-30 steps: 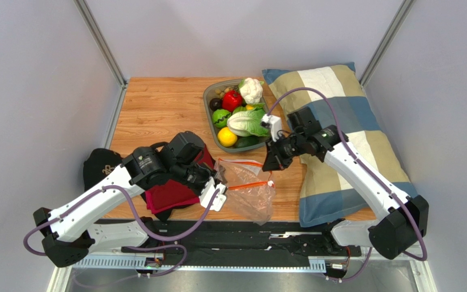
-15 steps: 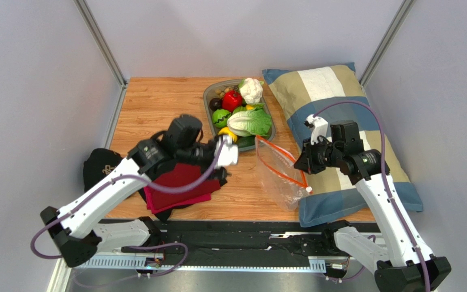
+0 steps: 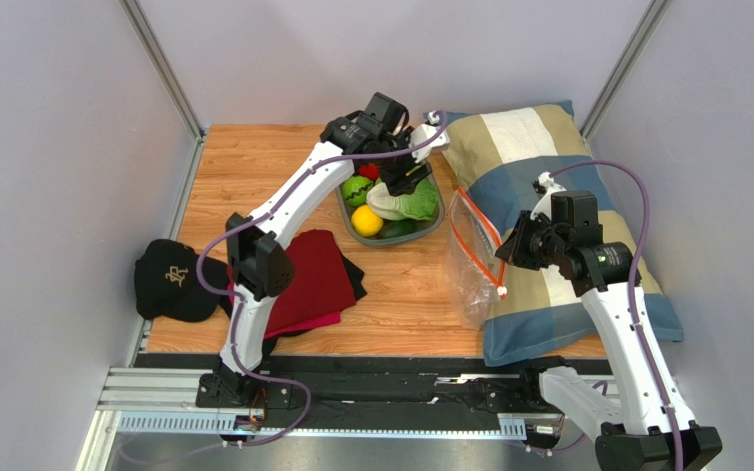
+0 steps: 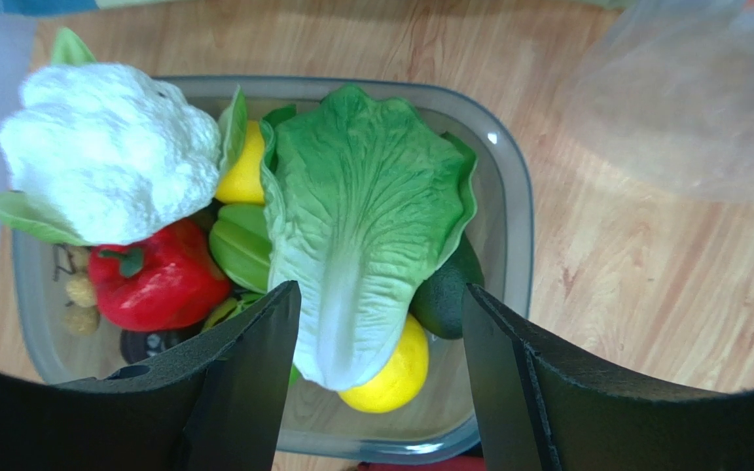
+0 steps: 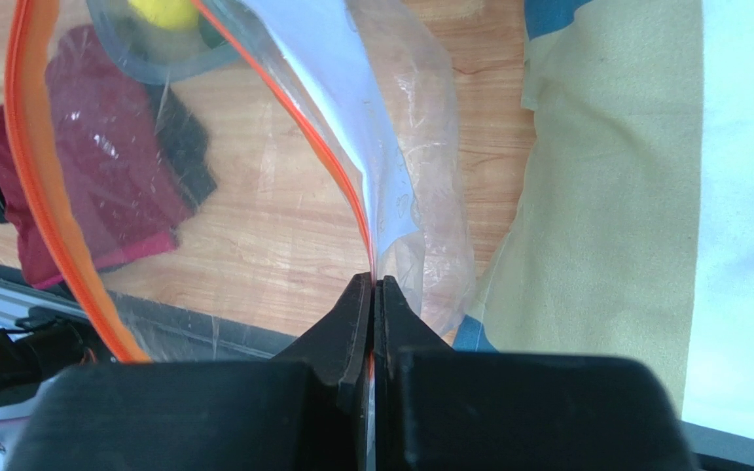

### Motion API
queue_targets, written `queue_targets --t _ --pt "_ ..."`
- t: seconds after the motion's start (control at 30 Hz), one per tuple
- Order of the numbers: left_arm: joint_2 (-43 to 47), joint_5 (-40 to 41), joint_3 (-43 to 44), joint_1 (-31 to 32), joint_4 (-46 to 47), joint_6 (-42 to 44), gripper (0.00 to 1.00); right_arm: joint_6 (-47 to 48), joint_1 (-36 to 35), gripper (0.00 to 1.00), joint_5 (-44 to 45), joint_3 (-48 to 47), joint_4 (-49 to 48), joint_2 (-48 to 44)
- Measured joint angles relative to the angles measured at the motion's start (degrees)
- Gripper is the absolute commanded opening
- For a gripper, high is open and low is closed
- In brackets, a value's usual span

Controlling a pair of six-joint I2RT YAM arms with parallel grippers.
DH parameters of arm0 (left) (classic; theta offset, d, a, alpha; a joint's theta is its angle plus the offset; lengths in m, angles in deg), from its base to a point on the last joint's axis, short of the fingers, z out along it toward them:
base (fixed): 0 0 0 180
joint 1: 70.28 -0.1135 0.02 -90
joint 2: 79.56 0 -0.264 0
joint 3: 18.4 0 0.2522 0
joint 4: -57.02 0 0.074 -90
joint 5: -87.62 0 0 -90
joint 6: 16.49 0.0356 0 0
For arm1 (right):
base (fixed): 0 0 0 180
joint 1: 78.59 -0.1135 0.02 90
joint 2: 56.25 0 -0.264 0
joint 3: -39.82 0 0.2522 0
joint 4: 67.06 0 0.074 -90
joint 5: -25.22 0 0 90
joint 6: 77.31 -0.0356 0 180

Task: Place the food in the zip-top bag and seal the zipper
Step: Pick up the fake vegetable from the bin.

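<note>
Black fabric cap [image 3: 170, 282]: lower left of top view, touching dark red folded cloth [image 3: 317, 280] on wooden surface [image 3: 253, 167].
Left gripper [image 4: 379, 304]: upper centre, above grey oval plastic tray [image 4: 514, 226], jaws wide apart, nothing held.
In tray: white cauliflower head [image 4: 106, 147] at left of wrist view; green leafy cabbage with white stem [image 4: 361, 226] at centre; small round yellow fruit [image 4: 391, 378] under its stem end.
Crinkly clear plastic zip-top bag [image 3: 469, 265]: right of centre, mouth gaping, red-orange zipper strip [image 5: 37, 196] along it.
Right gripper [image 5: 373, 289]: closed tight on bag's mouth edge.
Striped pillow [image 3: 538, 157]: far right.
</note>
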Motion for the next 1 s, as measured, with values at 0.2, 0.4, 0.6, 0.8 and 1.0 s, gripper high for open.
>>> queue_targets --t 0.2,0.4,0.6,0.8,1.0 --pt "-7.0 3.9 1.5 0.3 -1.3 1.4 0.74 -1.8 0.0 0.00 3.4 -1.6 0.2 -1.0" --pt "-10.8 8.3 1.9 2.6 -1.3 5.5 0.99 -1.9 0.0 0.00 5.2 -1.8 0.4 -2.3" --pt "-14.2 13.7 1.9 5.1 -0.3 9.3 0.99 -1.9 0.0 0.00 5.1 -1.8 0.4 -2.4" --pt "-16.2 18.5 2.2 6.2 1.2 12.6 0.78 -1.9 0.0 0.00 5.1 -1.8 0.4 -2.4" --pt "-15.9 20.2 1.5 6.4 3.6 14.3 0.38 -1.8 0.0 0.00 5.1 -1.8 0.4 -2.4"
